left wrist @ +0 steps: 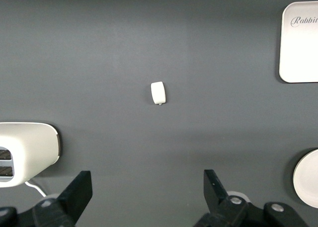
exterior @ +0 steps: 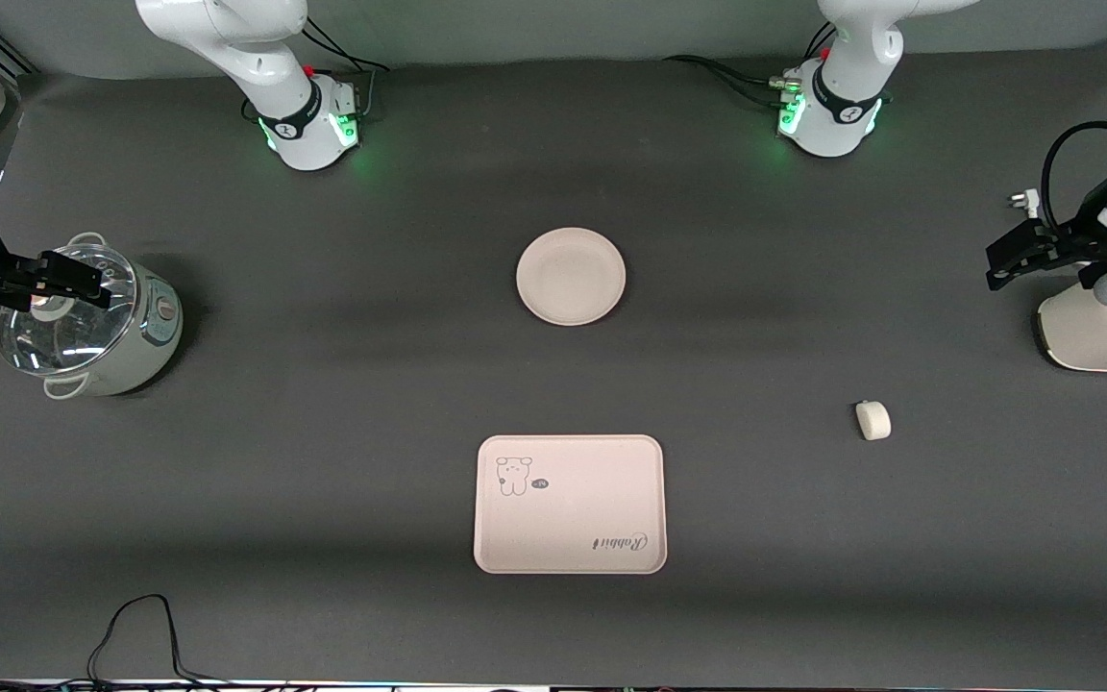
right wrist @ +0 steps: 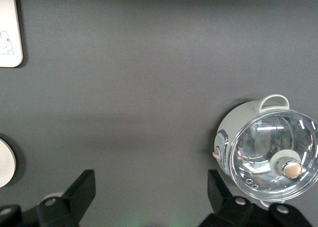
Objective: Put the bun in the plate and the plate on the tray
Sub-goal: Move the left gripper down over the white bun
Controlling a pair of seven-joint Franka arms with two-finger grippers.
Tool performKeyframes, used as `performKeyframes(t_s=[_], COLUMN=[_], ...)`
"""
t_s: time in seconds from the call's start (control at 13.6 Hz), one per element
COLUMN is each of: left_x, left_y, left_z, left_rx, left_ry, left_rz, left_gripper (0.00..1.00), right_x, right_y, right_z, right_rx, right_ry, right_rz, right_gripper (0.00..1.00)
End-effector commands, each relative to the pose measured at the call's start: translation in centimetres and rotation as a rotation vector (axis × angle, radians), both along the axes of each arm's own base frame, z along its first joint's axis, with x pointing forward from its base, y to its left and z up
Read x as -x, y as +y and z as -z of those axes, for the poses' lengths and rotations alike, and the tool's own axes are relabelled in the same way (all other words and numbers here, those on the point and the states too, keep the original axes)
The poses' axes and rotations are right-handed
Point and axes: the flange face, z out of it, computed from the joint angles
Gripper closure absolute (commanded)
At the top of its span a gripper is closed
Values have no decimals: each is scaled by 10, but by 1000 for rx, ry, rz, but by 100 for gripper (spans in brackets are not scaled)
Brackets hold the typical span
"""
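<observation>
The bun (exterior: pixel 873 420) lies on the dark table toward the left arm's end; it also shows in the left wrist view (left wrist: pixel 158 93). The round plate (exterior: pixel 571 276) sits mid-table, empty. The tray (exterior: pixel 569 504) lies nearer to the front camera than the plate, also empty. My left gripper (exterior: pixel 1007 259) hangs open and empty at the left arm's end of the table, apart from the bun; its fingers (left wrist: pixel 78 189) stand wide apart. My right gripper (exterior: pixel 73 279) hangs open and empty over a glass-lidded pot, with its fingers (right wrist: pixel 82 187) wide apart.
A pale green pot with a glass lid (exterior: pixel 83 322) stands at the right arm's end, also seen in the right wrist view (right wrist: pixel 268 150). A white appliance (exterior: pixel 1096 332) stands at the left arm's end. A black cable (exterior: pixel 135 625) lies near the front edge.
</observation>
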Motion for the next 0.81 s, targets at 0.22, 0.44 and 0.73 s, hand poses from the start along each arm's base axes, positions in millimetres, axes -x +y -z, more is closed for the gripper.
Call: performKeyframes(t_s=[0.22, 0.44, 0.73], left_x=[3, -7, -32], left_y=[2, 2, 11], left_z=[-4, 25, 128], left_rx=[7, 3, 3], left_ry=[11, 65, 87], left_rz=[12, 11, -7], left_gripper=[0, 0, 0], right_x=[7, 7, 6], right_y=[0, 0, 0], right_z=[0, 0, 1], right_rx=[10, 10, 10], right_ry=[-8, -8, -8], right_rz=[-22, -22, -22], right_gripper=[0, 0, 0])
